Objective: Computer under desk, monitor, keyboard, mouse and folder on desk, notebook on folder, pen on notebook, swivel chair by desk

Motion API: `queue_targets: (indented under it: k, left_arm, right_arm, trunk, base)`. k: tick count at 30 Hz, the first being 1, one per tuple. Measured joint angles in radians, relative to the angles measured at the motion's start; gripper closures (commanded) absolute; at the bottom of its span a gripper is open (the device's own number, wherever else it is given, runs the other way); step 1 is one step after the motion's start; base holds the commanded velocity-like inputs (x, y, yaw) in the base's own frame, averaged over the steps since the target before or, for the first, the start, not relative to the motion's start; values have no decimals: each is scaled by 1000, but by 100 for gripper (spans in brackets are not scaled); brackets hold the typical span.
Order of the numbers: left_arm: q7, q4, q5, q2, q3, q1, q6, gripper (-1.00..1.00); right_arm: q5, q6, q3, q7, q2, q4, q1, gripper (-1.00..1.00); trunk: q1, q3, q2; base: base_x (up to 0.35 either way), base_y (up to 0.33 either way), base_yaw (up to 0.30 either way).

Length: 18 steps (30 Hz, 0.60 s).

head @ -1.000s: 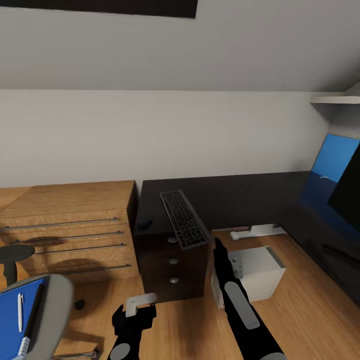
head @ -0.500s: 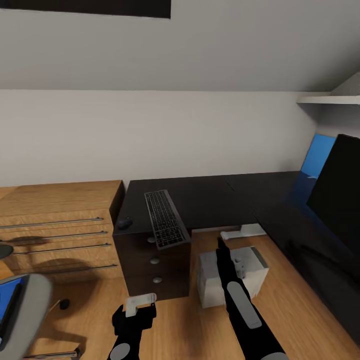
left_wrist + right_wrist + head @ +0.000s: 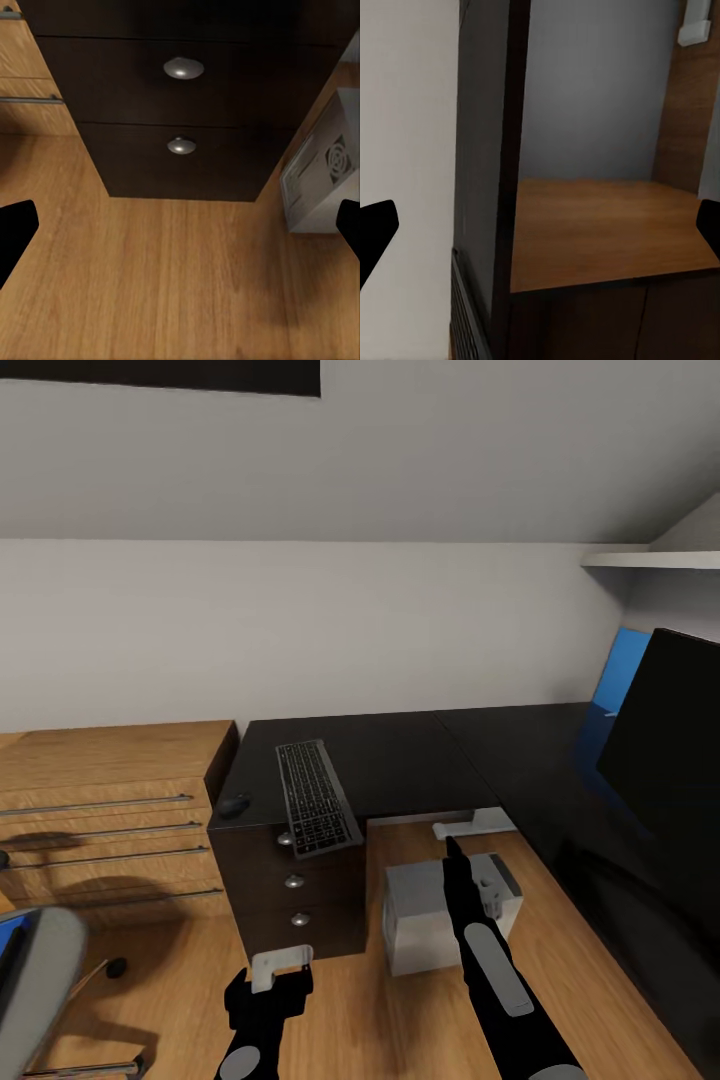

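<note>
The black desk (image 3: 420, 755) spans the room from centre to 3 o'clock. The monitor (image 3: 665, 735) stands on it at 3 o'clock. The grey computer (image 3: 425, 905) sits beneath on the floor. The keyboard (image 3: 315, 795) overhangs the drawer unit (image 3: 295, 890). Both grippers, left (image 3: 180, 232) and right (image 3: 540, 232), are spread wide, holding nothing.

1 keyboard (image 3: 316, 797), 1 monitor (image 3: 665, 735), 1 computer (image 3: 425, 916), 3 drawer knobs (image 3: 293, 881).

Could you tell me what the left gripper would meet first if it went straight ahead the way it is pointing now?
Probably the black drawer unit: the left gripper is open and faces its lower drawer fronts across bare wood floor. The computer stands off to one side of that line. Depth is hard to judge.
</note>
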<state>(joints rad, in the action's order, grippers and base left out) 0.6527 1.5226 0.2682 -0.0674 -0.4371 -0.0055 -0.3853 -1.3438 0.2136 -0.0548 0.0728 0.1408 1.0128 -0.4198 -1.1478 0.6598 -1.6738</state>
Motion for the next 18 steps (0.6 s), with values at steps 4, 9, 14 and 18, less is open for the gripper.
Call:
queue_targets:
  k: [4, 9, 14, 18]
  left_arm:
    - [0, 1, 0, 0, -6, 0, 0, -100]
    - [0, 2, 1, 1, -5, 0, -1, -100]
    - [0, 1, 1, 1, -4, 0, -1, -100]
    - [0, 1, 1, 1, -4, 0, -1, -100]
  right_arm:
    - [0, -1, -1, -3, 0, 0, 0, -100]
    - [0, 0, -6, -8, 0, 0, 0, -100]
    - [3, 1, -11, -23, 1, 1, 0, -100]
    - [1, 1, -10, -37, 1, 2, 0, -100]
  trunk:
    - [0, 0, 0]
    - [19, -16, 35]
    - [38, -31, 70]
    - [54, -44, 98]
  base:
    - [0, -4, 0]
    - [0, -1, 0]
    - [0, 0, 0]
    - [0, 0, 0]
